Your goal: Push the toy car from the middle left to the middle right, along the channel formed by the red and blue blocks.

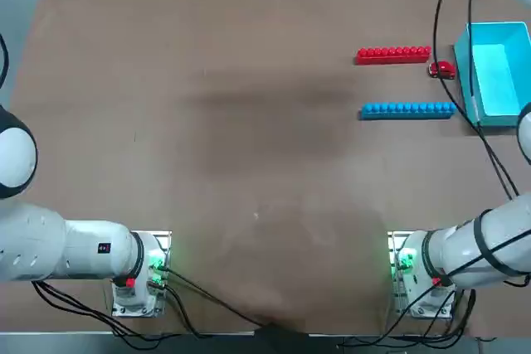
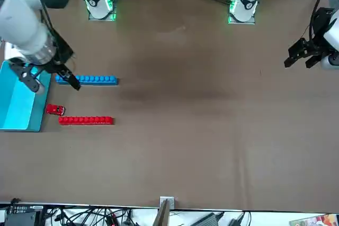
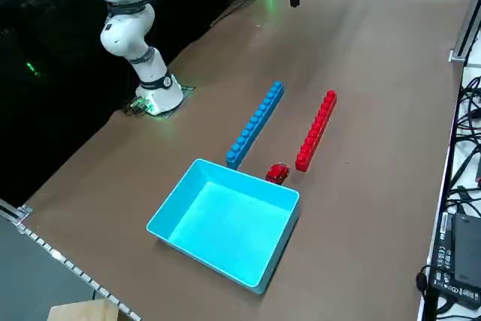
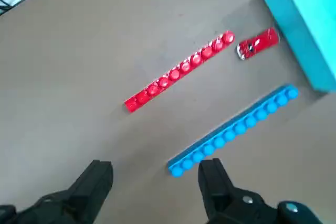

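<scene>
Hovering open, the right claw (image 4: pixel 155 182) sits apart from the car (image 4: pixel 258 43), seemingly unlabelled.

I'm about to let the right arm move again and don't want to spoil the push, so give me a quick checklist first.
1. Toy car at the channel's right end: ok; it is just past the red bar, on the blue bar's side.
2. Bars standing apart, roughly parallel: ok.
3. Car upright on its wheels: ok.
4. Room for more push to the right: not ok; the turquoise bin is right beside the car.
5. Car free of contact with the bin: cannot tell.
6. Right hand clear of the car: ok; it hovers above the table near the blue bar, open.
</scene>
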Controlling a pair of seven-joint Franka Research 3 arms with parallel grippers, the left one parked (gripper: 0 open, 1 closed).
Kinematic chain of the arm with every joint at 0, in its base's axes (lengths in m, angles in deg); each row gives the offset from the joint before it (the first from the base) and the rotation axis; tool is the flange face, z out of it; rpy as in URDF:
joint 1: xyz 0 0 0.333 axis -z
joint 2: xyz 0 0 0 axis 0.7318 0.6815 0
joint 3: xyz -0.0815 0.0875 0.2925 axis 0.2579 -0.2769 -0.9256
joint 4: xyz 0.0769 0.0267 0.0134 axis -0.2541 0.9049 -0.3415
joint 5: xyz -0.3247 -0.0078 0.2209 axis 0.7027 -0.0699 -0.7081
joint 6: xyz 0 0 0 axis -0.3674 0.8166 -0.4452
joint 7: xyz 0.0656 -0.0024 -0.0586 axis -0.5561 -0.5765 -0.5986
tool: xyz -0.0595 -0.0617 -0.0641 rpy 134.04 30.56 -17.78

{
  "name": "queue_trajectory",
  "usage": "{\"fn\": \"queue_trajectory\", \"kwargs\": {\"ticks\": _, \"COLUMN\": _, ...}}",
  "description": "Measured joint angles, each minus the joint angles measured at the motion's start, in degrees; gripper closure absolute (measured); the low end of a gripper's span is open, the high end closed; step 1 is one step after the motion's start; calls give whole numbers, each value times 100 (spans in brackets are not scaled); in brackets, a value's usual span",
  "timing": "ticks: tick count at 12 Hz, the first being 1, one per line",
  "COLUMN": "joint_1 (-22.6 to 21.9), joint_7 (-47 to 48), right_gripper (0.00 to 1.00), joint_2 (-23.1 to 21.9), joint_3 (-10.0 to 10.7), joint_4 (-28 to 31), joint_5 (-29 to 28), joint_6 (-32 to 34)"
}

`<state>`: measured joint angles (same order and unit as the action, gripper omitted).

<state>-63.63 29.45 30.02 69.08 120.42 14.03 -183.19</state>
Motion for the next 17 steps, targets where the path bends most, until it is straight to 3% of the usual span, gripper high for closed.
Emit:
{"fn": "queue_trajectory", "kwargs": {"ticks": 7, "joint_1": 718, "joint_7": -2725, "right_gripper": 0, "joint_2": -251, "joint_3": 1, "joint_4": 4, "joint_5": -33, "joint_6": 206}}
{"fn": "queue_trajectory", "kwargs": {"ticks": 9, "joint_1": 1123, "joint_7": -3741, "right_gripper": 0, "joint_2": -381, "joint_3": 3, "joint_4": 4, "joint_5": -235, "joint_6": 371}}
{"fn": "queue_trajectory", "kwargs": {"ticks": 14, "joint_1": 1195, "joint_7": -3965, "right_gripper": 0, "joint_2": -569, "joint_3": -101, "joint_4": 5, "joint_5": -270, "joint_6": 386}}
{"fn": "queue_trajectory", "kwargs": {"ticks": 17, "joint_1": 1195, "joint_7": -4212, "right_gripper": 0, "joint_2": -890, "joint_3": -142, "joint_4": 174, "joint_5": -271, "joint_6": 714}}
